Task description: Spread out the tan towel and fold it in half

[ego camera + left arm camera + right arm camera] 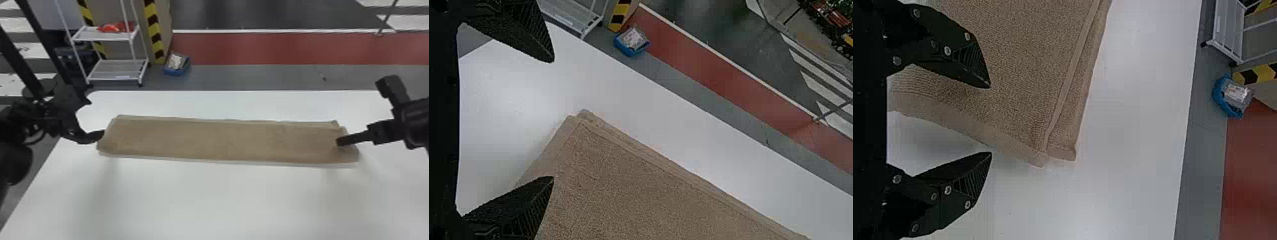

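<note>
Towel lies in a long doubled strip, both grippers empty

The broad white table (223,198) takes up most of the space before me. Across it, toward the far side, lies the tan terry-cloth towel (223,140), flat and wide from side to side. Its layers peep out along the far edge, so I'd judge the fold in half is made, or very nearly, and the job is down to tidying.

At its ends are the robot's black two-fingered grippers. The left gripper (553,120) has its fingers wide apart, one over the towel's end and the other over table. The right gripper (991,120) is also well open, one finger above the cloth, the other beyond its edge. Neither has hold of anything. The next move, I'd say, calls for lifting both away without dragging the top layer, or a light nudge where the layers don't quite meet at the right far corner.

Beyond stands a white metal shelf cart (111,71), with a crumpled red-orange item (116,28) on its upper shelf. Smaller still, a blue open bin (174,73) on the floor holds a pale, wrapped-looking bundle (175,61); what that is I can't tell.
</note>
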You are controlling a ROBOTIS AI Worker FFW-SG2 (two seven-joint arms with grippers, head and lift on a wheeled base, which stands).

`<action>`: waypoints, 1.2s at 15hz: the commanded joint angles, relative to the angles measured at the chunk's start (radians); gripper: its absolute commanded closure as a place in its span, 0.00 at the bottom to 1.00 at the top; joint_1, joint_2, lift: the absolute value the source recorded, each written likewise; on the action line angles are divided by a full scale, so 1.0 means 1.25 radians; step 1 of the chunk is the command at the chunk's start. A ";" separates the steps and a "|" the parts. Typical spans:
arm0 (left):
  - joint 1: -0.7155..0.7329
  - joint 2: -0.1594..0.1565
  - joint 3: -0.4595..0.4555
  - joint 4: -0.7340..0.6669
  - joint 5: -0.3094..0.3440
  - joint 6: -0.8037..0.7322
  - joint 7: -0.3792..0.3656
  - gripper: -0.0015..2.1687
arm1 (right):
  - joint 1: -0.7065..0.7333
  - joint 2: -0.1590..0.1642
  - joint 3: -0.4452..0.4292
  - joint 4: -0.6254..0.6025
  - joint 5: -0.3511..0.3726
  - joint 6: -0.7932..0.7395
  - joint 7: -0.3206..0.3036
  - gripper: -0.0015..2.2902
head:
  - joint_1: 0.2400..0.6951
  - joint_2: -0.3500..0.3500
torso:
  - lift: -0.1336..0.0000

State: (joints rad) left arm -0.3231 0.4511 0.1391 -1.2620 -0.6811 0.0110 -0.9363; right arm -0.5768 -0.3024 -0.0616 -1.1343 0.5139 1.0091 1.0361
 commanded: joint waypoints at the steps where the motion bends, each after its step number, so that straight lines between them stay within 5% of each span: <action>1: 0.006 0.002 0.008 0.000 0.000 -0.009 -0.001 0.02 | 0.000 0.004 -0.001 -0.002 0.000 0.000 -0.005 0.22 | 1.00 0.55 | 0.07; 10: 0.011 0.012 0.011 -0.002 0.011 -0.022 0.000 0.03 | 0.004 0.015 -0.017 -0.012 -0.001 -0.008 -0.039 0.28 | 1.00 0.57 | 0.07; 13: 0.011 0.013 0.013 -0.002 0.011 -0.022 0.000 0.03 | 0.007 0.017 -0.023 -0.040 -0.005 -0.052 -0.063 0.41 | 1.00 0.56 | 0.07; 18: 0.013 0.015 0.019 0.000 0.011 -0.024 0.003 0.03 | 0.033 0.028 -0.023 -0.085 -0.023 -0.153 -0.082 0.41 | 1.00 0.57 | 0.07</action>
State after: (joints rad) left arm -0.3076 0.4686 0.1618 -1.2640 -0.6673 -0.0189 -0.9339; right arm -0.5436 -0.2715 -0.0871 -1.2230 0.4965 0.8501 0.9367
